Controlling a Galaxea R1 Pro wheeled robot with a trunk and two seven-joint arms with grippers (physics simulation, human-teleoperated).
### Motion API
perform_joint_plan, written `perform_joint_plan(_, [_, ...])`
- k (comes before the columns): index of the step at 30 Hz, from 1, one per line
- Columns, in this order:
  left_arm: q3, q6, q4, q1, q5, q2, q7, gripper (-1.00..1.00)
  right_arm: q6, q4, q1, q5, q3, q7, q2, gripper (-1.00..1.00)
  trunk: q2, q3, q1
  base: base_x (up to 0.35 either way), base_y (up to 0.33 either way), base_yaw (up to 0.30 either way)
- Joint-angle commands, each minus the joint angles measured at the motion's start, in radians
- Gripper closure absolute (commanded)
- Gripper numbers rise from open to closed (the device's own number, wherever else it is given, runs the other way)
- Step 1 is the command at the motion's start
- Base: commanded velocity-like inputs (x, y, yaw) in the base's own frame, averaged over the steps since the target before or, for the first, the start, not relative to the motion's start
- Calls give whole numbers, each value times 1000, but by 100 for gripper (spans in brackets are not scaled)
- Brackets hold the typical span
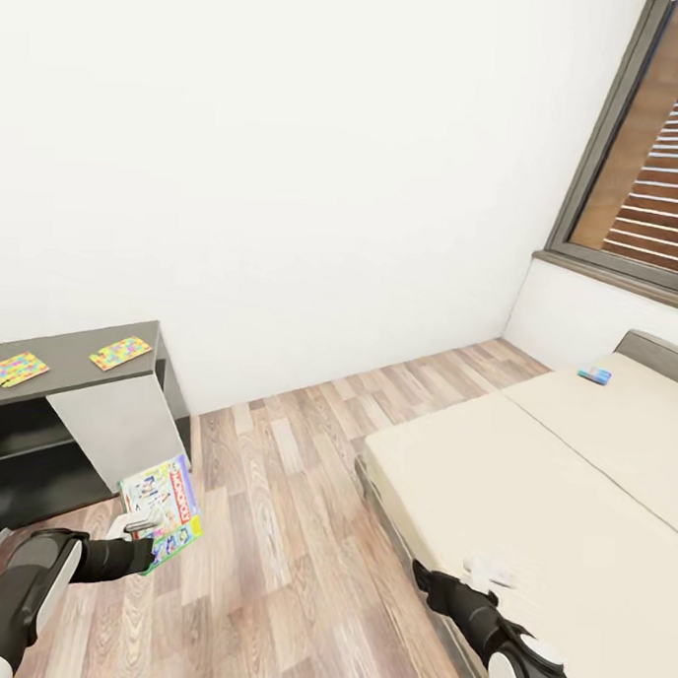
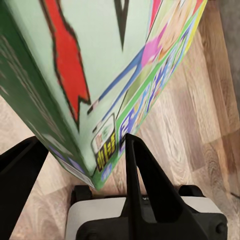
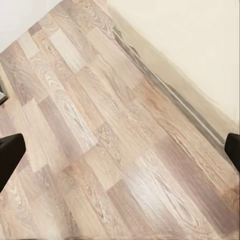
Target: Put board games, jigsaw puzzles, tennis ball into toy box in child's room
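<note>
The room is evenly and brightly lit; no hard shadows are cast on the wall (image 1: 288,159). Straight lines stay straight toward the head view's edges. The board game (image 2: 100,75) is rendered blurred, possibly from closeness.

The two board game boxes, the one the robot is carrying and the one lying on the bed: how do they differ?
The green-edged game box is held in the left gripper above the wooden floor; the blue game box lies flat on the bed, untouched. The held one is tilted and pale green with colourful print, the other mainly blue. The blue one looks much smaller here, though it is farther away. Both are flat rectangular boxes.
</note>
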Motion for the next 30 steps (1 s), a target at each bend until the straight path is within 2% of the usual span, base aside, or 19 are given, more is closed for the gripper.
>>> perform_joint_plan(1, [2, 8, -1, -1, -2, 0, -4, 100, 22, -2, -8, -10, 12, -42, 15, -100, -2, 0, 1, 0, 0, 73])
perform_joint_plan(3, [3, 28, -1, -1, -1, -2, -3, 100, 50, -2, -21, -10, 53, -92, 32, -100, -2, 3, 1, 0, 0, 82])
perform_joint_plan(7, [3, 45, 0, -1, -7, -17, 1, 100, 61, -2, -30, -10, 102, -144, 45, -100, -2, 9, 1, 0, 0, 107])
perform_joint_plan(12, [2, 46, -2, -1, -9, -28, 5, 100, 67, 0, -37, -13, 140, -214, 50, -100, -2, 17, 1, 0, 0, 136])
perform_joint_plan(18, [2, 42, -3, -1, -4, -33, 4, 100, 70, 1, -46, -19, 157, -256, 52, -100, -2, 26, 1, 0, 0, 151])
perform_joint_plan(30, [9, 42, -4, -1, 0, -26, -3, 100, 78, 3, -48, -16, 161, -263, 58, -100, -2, 44, 1, 0, 0, 166])
